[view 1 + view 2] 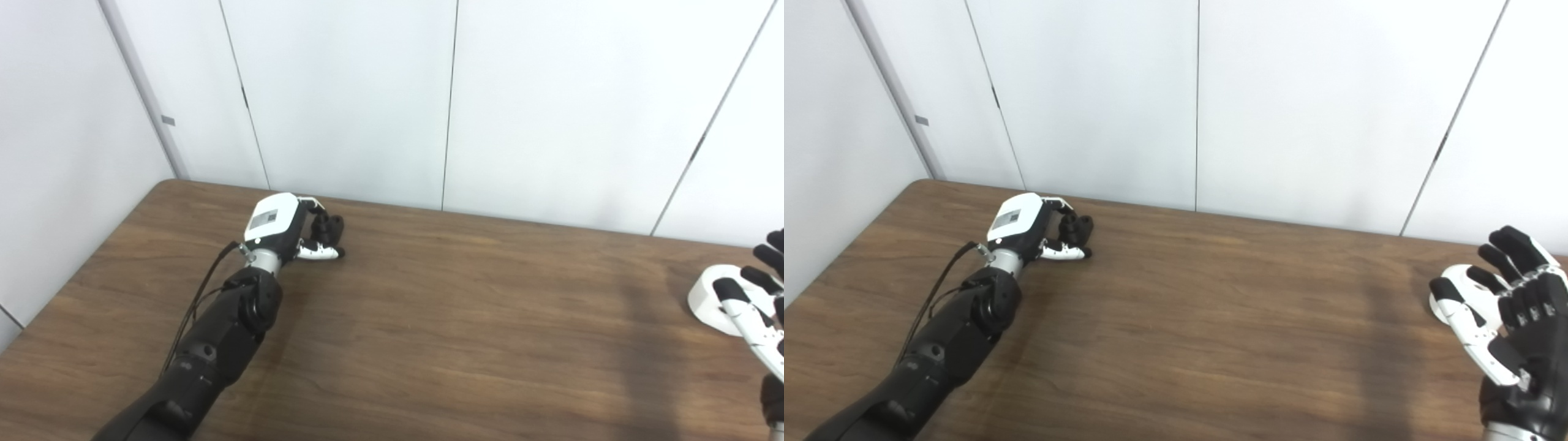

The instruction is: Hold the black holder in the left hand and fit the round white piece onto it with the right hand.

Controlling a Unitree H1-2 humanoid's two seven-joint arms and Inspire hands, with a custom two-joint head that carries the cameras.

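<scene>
Right hand whole only right-eye.

— How is the left arm lying?
— It stretches forward and low, wrist straight, and the left hand has its white back turned up. Its fingers curl in toward the thumb, which points out sideways below them.

— Is that hand closed on anything?
— Dark shapes show inside the curl, but I cannot tell if anything is gripped.

— And the right hand?
— Raised, palm turned inward, dark-tipped fingers spread apart, thumb standing off to the side. It holds nothing.
</scene>
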